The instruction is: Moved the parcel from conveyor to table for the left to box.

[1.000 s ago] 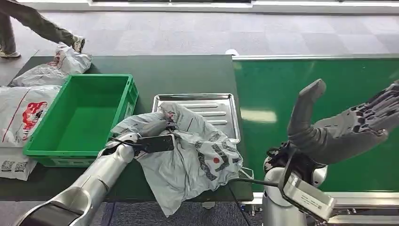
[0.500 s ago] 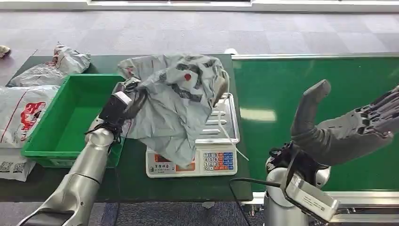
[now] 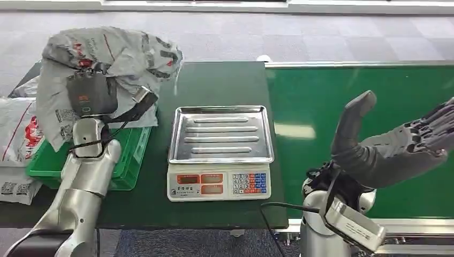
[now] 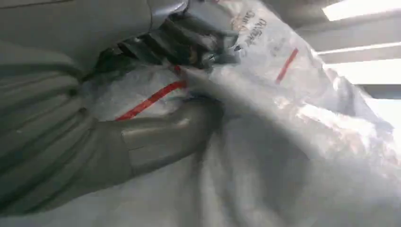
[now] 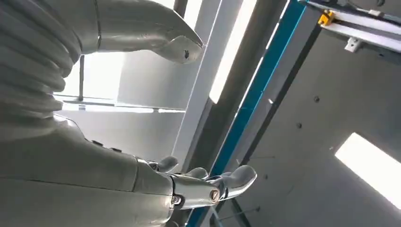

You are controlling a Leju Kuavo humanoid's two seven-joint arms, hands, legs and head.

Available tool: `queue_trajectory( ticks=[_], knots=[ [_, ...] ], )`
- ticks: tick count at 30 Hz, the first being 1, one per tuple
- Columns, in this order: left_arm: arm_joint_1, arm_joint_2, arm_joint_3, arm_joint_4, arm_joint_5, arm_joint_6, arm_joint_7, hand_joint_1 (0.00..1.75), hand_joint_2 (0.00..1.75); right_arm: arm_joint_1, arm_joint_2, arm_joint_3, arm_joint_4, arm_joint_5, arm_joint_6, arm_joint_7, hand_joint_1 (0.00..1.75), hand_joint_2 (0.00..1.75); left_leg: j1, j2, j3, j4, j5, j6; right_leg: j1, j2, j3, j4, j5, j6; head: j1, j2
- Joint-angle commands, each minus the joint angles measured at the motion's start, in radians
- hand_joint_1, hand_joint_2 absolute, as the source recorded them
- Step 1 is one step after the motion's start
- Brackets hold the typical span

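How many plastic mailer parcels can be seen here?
3, maybe more hidden: a grey parcel held by the left hand above the green bin; two white parcels at the table's left edge.

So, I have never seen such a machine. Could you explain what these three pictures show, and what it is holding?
It is a humanoid robot with two silver arms. The wide picture looks down from its head; the other two come from cameras at its wrists. Its left hand holds a grey plastic parcel bag above a green crate on the dark green table. A weighing scale with a bare steel tray stands beside the crate. Its right hand is open, raised over the green conveyor belt, holding nothing.
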Motion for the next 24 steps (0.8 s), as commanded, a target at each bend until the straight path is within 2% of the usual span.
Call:
queue_trajectory(
  ticks=[1, 7, 15, 17, 18, 19, 20, 21, 22, 23, 24],
  knots=[
    [-0.160, 0.102, -0.043, 0.403, -0.007, -0.111, 0.236, 1.75, 1.75, -0.007, 0.000, 0.018, 0.028, -0.017, -0.002, 0.000, 0.00, 1.75, 0.001, 0.003, 0.001, 0.000, -0.001, 0.000, 0.001, 0.002, 0.000, 0.000, 0.000, -0.001, 0.000, 0.000],
    [-0.156, 0.178, 0.033, 0.539, 0.005, -0.181, 0.316, 1.75, 1.75, 0.003, 0.000, 0.044, 0.012, -0.021, -0.002, 0.000, 0.00, 1.75, 0.001, 0.008, 0.003, -0.002, 0.000, -0.001, 0.001, 0.005, 0.000, -0.002, 0.002, -0.003, 0.000, 0.000],
    [-0.156, 0.178, 0.033, 0.539, 0.005, -0.181, 0.316, 1.75, 1.75, 0.003, 0.000, 0.044, 0.012, -0.021, -0.002, 0.000, 0.00, 1.75, 0.002, 0.005, 0.000, -0.001, 0.000, 0.000, 0.003, 0.002, -0.001, 0.000, 0.001, -0.003, 0.000, 0.000],
    [-0.136, 0.186, 0.070, 0.535, 0.019, -0.154, 0.370, 1.75, 1.75, 0.010, 0.000, 0.047, 0.011, -0.021, -0.002, 0.000, 0.00, 1.75, 0.002, 0.005, 0.000, -0.001, 0.000, 0.000, 0.002, 0.003, -0.001, -0.001, 0.001, -0.003, 0.000, 0.000],
    [-0.109, 0.202, 0.122, 0.527, 0.052, -0.084, 0.392, 1.75, 1.75, 0.016, 0.000, 0.051, 0.014, -0.021, -0.002, 0.000, 0.00, 1.75, 0.002, 0.006, 0.000, -0.001, 0.000, -0.001, 0.002, 0.004, -0.001, 0.000, 0.001, -0.003, 0.000, 0.000],
    [-0.091, 0.212, 0.158, 0.525, 0.076, -0.032, 0.398, 0.79, 1.75, 0.021, 0.000, 0.051, 0.016, -0.021, -0.002, 0.000, 0.00, 1.75, 0.002, 0.007, 0.001, -0.002, 0.000, -0.001, 0.002, 0.004, -0.001, -0.001, 0.002, -0.003, 0.000, 0.000],
    [-0.051, 0.223, 0.222, 0.472, 0.114, -0.008, 0.390, 0.19, 1.75, 0.026, 0.000, 0.050, 0.019, -0.020, -0.002, 0.000, 0.00, 1.75, 0.002, 0.008, 0.001, -0.002, 0.000, -0.001, 0.002, 0.005, -0.001, -0.001, 0.002, -0.003, 0.000, 0.000],
    [-0.018, 0.221, 0.273, 0.408, 0.131, -0.008, 0.380, 0.00, 1.75, 0.029, 0.000, 0.049, 0.021, -0.021, -0.002, 0.000, 0.00, 1.75, 0.002, 0.012, 0.003, -0.003, -0.001, -0.001, 0.002, 0.009, 0.000, -0.002, 0.003, -0.003, 0.000, 0.000],
    [0.037, 0.204, 0.394, 0.297, 0.165, -0.008, 0.318, 0.00, 1.75, 0.033, 0.000, 0.048, 0.021, -0.022, -0.002, 0.000, 0.00, 1.75, 0.002, 0.011, 0.002, -0.003, -0.001, -0.001, 0.002, 0.008, 0.000, -0.002, 0.002, -0.003, 0.000, 0.000],
    [0.052, 0.192, 0.458, 0.262, 0.170, -0.008, 0.280, 0.00, 1.75, 0.035, 0.000, 0.046, 0.020, -0.022, -0.002, 0.000, 0.00, 1.75, 0.002, 0.009, 0.001, -0.002, -0.001, -0.002, 0.002, 0.008, -0.001, -0.001, 0.002, -0.003, 0.000, 0.000],
    [0.052, 0.192, 0.458, 0.262, 0.170, -0.008, 0.280, 0.00, 1.75, 0.035, 0.000, 0.046, 0.020, -0.022, -0.002, 0.000, 0.00, 1.75, 0.002, 0.010, 0.004, -0.004, -0.001, -0.002, 0.002, 0.008, 0.000, -0.003, 0.002, -0.004, 0.000, 0.000]
  ],
)
